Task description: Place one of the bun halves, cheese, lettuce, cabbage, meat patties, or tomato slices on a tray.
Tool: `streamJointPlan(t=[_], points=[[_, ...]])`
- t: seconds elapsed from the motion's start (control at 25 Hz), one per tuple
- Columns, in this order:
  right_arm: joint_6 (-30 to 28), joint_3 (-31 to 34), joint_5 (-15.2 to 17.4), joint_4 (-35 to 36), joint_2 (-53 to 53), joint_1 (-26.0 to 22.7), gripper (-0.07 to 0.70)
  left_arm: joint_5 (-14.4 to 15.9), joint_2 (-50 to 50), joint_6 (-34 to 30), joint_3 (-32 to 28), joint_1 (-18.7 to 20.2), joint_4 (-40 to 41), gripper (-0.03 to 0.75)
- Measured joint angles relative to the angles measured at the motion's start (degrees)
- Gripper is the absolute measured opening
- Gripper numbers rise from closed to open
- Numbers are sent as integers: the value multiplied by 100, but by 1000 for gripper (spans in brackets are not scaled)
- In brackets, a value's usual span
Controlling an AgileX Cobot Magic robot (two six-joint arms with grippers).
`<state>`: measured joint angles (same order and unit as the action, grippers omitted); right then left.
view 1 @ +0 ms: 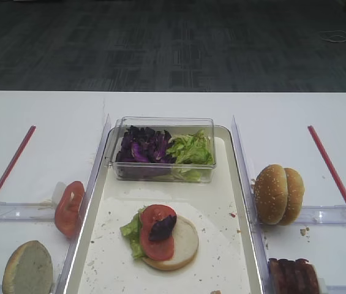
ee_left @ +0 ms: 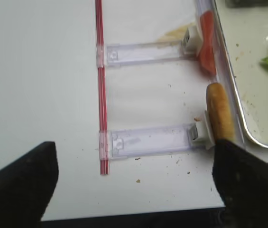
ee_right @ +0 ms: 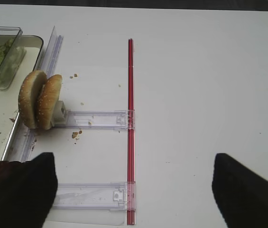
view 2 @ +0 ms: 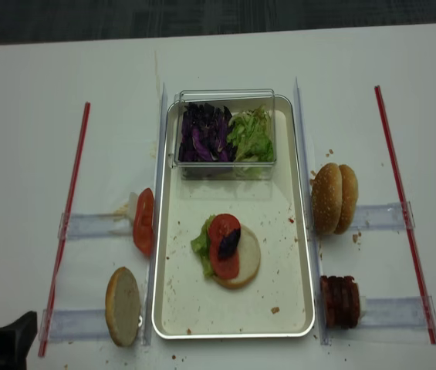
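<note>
The cabbage (view 1: 162, 227) sits atop the tomato slices (view 1: 157, 240) mid-tray (view 1: 221, 245), while the left gripper (ee_left: 134, 187), jaws spread wide and empty, hangs left of it, the upright bun half (ee_left: 220, 118) nearest.

floor (view 1: 173, 43): dark grey carpet tiles, beyond the far edge | bench (view 1: 44, 110): plain white top | light: even, soft

A small dark purple cabbage (view 1: 162, 227) piece lies flat on two red tomato slices (view 1: 157, 239) in the tray (view 1: 228, 245), far from both claws.
</note>
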<state>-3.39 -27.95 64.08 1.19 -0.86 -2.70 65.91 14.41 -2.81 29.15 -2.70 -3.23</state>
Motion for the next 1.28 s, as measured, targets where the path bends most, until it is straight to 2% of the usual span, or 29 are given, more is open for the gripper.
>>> streamJointPlan(t=[0.28,1.28], points=[[0,0,0,0,0,0,685,122,-1451,77,-78,0,22,641],[0,0,0,2,0,0,685,151,-1545,139,-90,-22,68,641]])
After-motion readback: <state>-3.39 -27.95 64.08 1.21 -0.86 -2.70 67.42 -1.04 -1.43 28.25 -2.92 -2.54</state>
